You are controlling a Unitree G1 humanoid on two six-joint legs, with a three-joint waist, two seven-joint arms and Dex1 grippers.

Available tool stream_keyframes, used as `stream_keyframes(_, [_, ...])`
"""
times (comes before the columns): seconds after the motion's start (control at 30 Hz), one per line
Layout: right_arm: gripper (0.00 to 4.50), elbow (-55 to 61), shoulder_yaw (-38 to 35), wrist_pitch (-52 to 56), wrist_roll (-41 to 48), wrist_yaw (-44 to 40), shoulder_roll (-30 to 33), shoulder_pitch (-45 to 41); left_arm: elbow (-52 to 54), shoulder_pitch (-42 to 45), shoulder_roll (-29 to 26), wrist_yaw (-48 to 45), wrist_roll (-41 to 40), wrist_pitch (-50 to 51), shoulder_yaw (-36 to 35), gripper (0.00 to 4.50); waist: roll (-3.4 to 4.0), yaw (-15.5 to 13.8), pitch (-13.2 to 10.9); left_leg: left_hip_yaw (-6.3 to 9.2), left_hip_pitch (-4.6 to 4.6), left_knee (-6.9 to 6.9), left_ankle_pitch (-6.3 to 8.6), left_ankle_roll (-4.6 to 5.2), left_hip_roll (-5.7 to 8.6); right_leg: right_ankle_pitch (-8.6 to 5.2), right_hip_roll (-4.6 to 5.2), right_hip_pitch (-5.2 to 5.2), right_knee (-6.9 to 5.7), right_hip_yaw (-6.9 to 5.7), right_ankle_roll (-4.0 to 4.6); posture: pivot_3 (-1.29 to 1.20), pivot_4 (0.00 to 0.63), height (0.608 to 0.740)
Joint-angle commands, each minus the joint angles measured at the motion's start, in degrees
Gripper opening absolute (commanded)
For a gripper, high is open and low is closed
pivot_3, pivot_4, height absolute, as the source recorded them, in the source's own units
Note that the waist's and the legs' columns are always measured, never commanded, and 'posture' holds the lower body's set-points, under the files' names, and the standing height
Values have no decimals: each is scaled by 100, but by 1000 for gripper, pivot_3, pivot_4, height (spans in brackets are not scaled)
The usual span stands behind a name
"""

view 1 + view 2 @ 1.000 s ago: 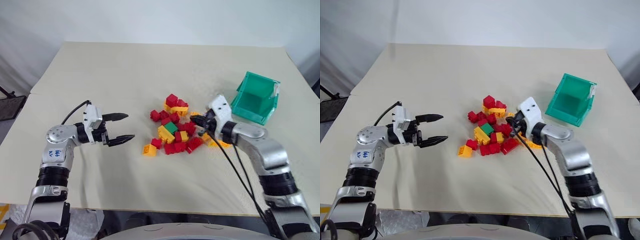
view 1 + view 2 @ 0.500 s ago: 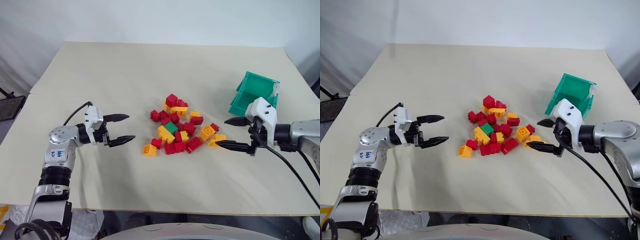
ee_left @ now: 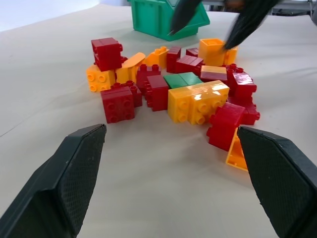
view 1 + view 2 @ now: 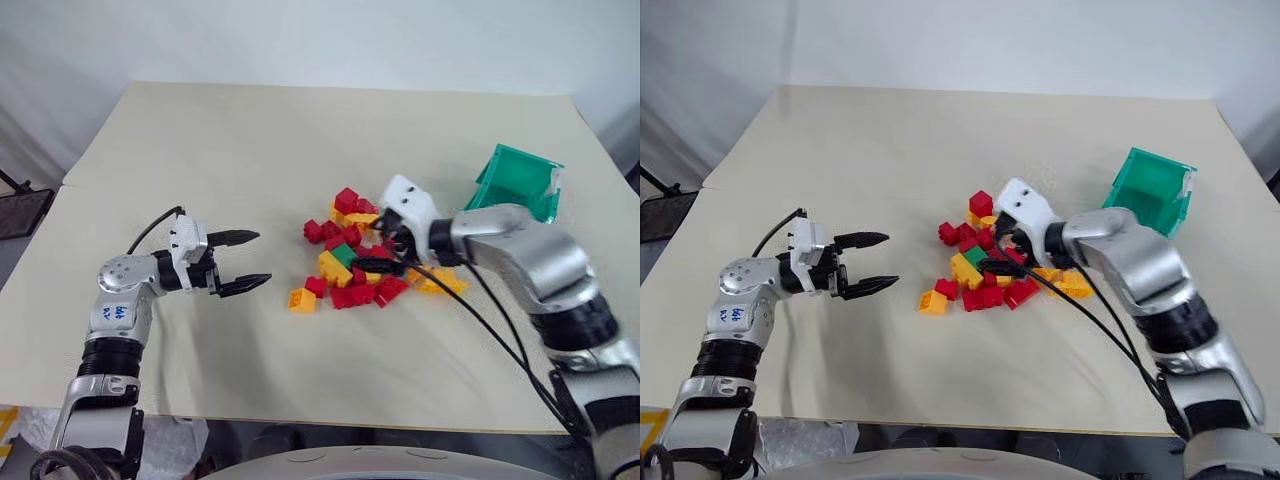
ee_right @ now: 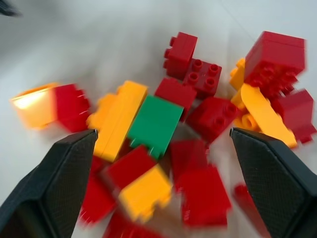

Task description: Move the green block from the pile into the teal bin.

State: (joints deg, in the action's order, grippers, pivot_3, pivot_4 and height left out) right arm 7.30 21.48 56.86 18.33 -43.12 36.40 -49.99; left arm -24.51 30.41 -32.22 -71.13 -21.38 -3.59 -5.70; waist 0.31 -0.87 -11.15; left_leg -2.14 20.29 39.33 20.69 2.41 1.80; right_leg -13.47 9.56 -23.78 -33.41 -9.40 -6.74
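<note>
Hovering over your pile (image 4: pixel 352 250), the right gripper (image 4: pixel 378 248) gapes wide above the green block (image 5: pixel 156 123); your left gripper (image 4: pixel 243 262) waits open, empty.

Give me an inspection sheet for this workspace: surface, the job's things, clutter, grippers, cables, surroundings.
Surface: beige table, a seam running across it.
Job's things: green block lies in the pile, hemmed in by red and yellow bricks. Teal bin stands right of the pile, tilted, nothing seen inside.
Clutter: one yellow brick at the pile's near left edge.
Grippers: left gripper open, left of the pile, holding nothing. Right gripper open above the pile, the green block between its fingers, not gripped.
Cables: black cables along the right arm; one loops at the left wrist.
Surroundings: pale wall behind; dark object at far left.
</note>
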Motion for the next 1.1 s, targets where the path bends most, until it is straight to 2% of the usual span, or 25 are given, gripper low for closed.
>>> stream_keyframes(0.03, [4477,-536,341,-240,-532,101,-192,-304,340,-126,-65,84,-106,50,-120,4500,0,6,0,0,1,0,0,0,0,0,0,-2,0,0,0,0,150,740])
stream_keyframes(0.27, [4477,-1141,712,-453,-1081,-70,-445,-560,590,-332,-121,226,-155,163,-219,4500,-1,87,1,-1,1,0,0,0,-1,0,-1,-3,-3,-2,0,0,150,740])
stream_keyframes(0.4, [4477,-724,1292,-514,-1276,-634,-287,-423,717,-453,-123,301,-172,198,-256,4500,-1,113,2,-4,-10,0,0,0,-2,0,-1,0,-7,5,0,0,150,740])
stream_keyframes(0.63, [4477,-15,1216,43,-1060,-969,-436,-268,784,-474,-84,382,-173,221,-224,4500,-11,116,8,-6,-12,7,0,-1,-5,0,-4,1,-14,9,0,0,150,740])
stream_keyframes(0.9, [4477,-462,1001,102,-1236,-568,-967,-221,756,-422,-8,423,-162,196,-169,4500,-13,163,8,-7,-14,10,4,-9,-21,0,-18,0,-15,9,1,0,150,740])
stream_keyframes(1.0, [3908,-654,919,77,-1274,-499,-1089,-245,741,-402,4,425,-156,190,-158,4500,-12,175,8,-7,-13,23,4,-9,-22,5,-18,1,-22,11,8,0,150,740])
stream_keyframes(1.1, [2997,-602,858,110,-1286,-528,-1042,-267,707,-357,8,412,-154,189,-148,4500,-12,184,8,-7,-14,34,4,-10,-26,6,-18,1,-33,12,11,0,150,740])
